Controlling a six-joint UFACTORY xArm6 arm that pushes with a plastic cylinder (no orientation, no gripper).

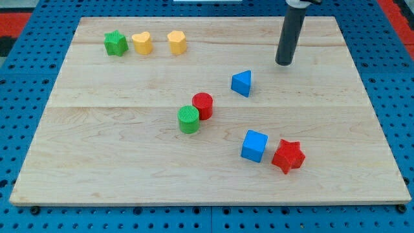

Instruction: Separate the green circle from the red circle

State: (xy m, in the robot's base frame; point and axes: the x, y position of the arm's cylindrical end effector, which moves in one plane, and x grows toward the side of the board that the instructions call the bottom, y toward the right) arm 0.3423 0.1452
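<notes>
The green circle sits near the board's middle, touching the red circle, which lies just up and to its right. My tip is on the board toward the view's top right, well away from both circles. It stands to the right of and above the blue triangle.
A green star, a yellow heart and a yellow hexagon line the view's top left. A blue cube and a red star sit at the lower right. The wooden board rests on a blue grid surface.
</notes>
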